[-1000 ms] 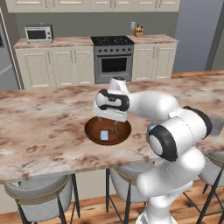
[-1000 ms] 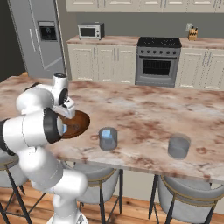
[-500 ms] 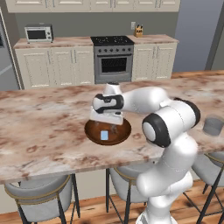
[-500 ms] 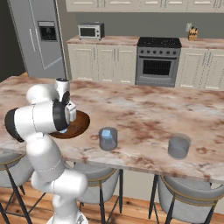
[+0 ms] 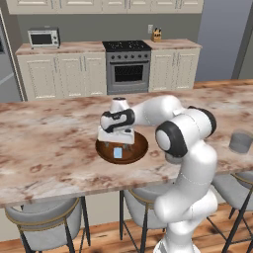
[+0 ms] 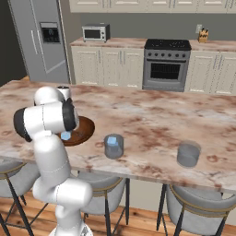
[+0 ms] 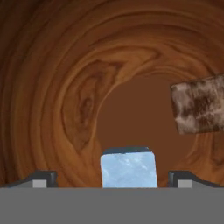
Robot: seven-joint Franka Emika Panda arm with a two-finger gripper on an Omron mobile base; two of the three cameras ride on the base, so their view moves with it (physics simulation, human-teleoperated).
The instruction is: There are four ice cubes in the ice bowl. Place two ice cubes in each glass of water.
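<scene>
Fingers (image 7: 112, 179) spread wide, tips either side of a small pale-blue translucent ice cube (image 7: 128, 167) that sits between them, not gripped. Second cube (image 7: 199, 104) further off in the hand view reflects the marble pattern, lying on the bowl's inner wall. Hand is down inside the wide shallow dark-brown wooden bowl (image 5: 133, 153), near the front edge of the brown-veined marble tabletop (image 5: 44, 148). Left base view shows one pale-blue cube in the bowl just in front of the hand. Right base view: first short grey translucent tumbler (image 6: 113, 146) stands just beside the bowl, second tumbler (image 6: 188, 154) well apart along the same front edge. Grey-cushioned stools (image 6: 198, 209) tucked under the tabletop. Beyond: stainless oven range (image 5: 127, 66), cream cabinets (image 5: 62, 76), microwave (image 5: 42, 37).
</scene>
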